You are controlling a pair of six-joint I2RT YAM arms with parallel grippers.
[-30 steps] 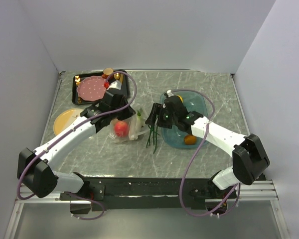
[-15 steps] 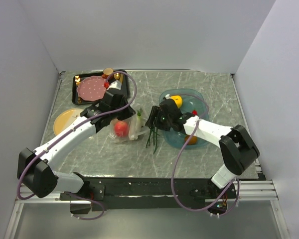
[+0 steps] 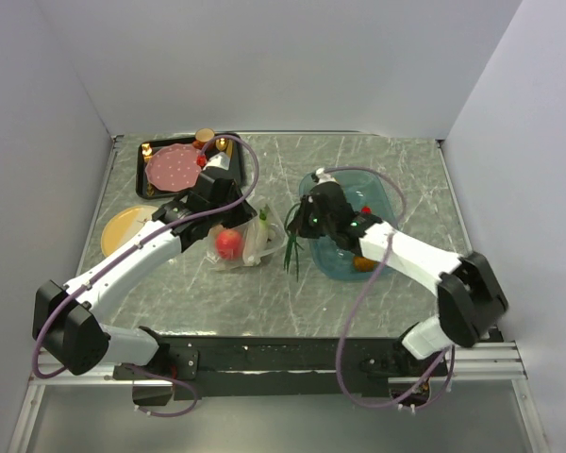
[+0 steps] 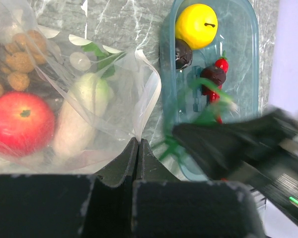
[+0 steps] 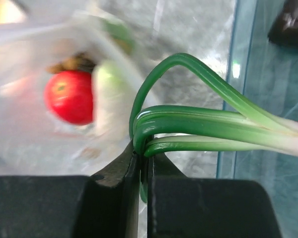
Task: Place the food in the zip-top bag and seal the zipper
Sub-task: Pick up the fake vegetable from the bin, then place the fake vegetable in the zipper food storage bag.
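Note:
The zip-top bag (image 3: 238, 247) lies open at the table's middle, holding a red apple (image 4: 21, 123), a white oblong piece (image 4: 82, 116) and a nut cluster (image 4: 20, 59). My left gripper (image 4: 138, 142) is shut on the bag's mouth edge, where the whitish zipper (image 4: 148, 106) curls up. My right gripper (image 5: 144, 156) is shut on the green leaves (image 5: 198, 124), just right of the bag's mouth; the leaves (image 3: 292, 253) hang down from it. A yellow fruit (image 4: 196, 26) and a red chili (image 4: 219, 67) lie in the teal tray (image 3: 385, 193).
Two dark round pieces (image 4: 183, 53) and an orange piece (image 3: 362, 263) also sit in the teal tray. A black tray at the back left carries a pink dotted plate (image 3: 174, 167) and a brown cup (image 3: 205, 137). A yellow plate (image 3: 123, 226) lies left.
My right gripper has closed on the green leaves and drawn them slightly right, off the table. The left gripper and the bag have stayed put.

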